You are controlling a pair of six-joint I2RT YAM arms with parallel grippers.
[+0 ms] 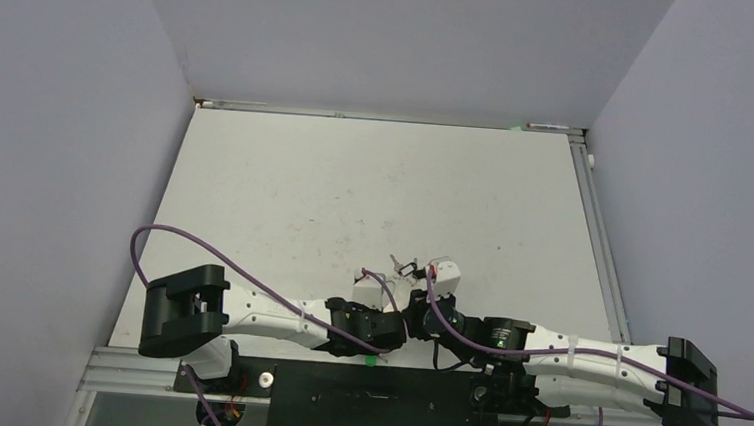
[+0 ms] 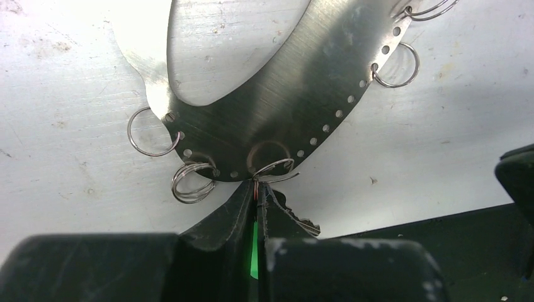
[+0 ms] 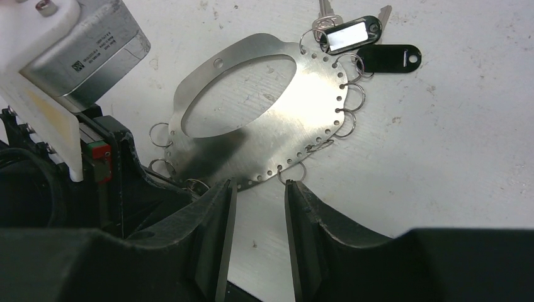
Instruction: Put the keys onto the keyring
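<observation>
The keyring holder is a flat silver metal plate (image 3: 296,107) with an oval cut-out, a row of edge holes and several small split rings; no wire loop shows. It also shows in the left wrist view (image 2: 302,94). Two silver keys (image 3: 324,11) with black tags (image 3: 390,58) hang from rings at its far edge. My left gripper (image 2: 257,186) is shut on a split ring (image 2: 272,168) at the plate's near edge. A green sliver (image 2: 254,248) shows between its fingers; I cannot tell what it is. My right gripper (image 3: 259,184) is open and empty at the plate's near edge, beside a ring (image 3: 291,173).
Both wrists meet near the table's front middle (image 1: 407,295). The left arm's white camera housing (image 3: 69,50) sits close to the left of my right gripper. The black base plate (image 2: 441,239) lies just on the near side of the left gripper. Grey walls stand round the table.
</observation>
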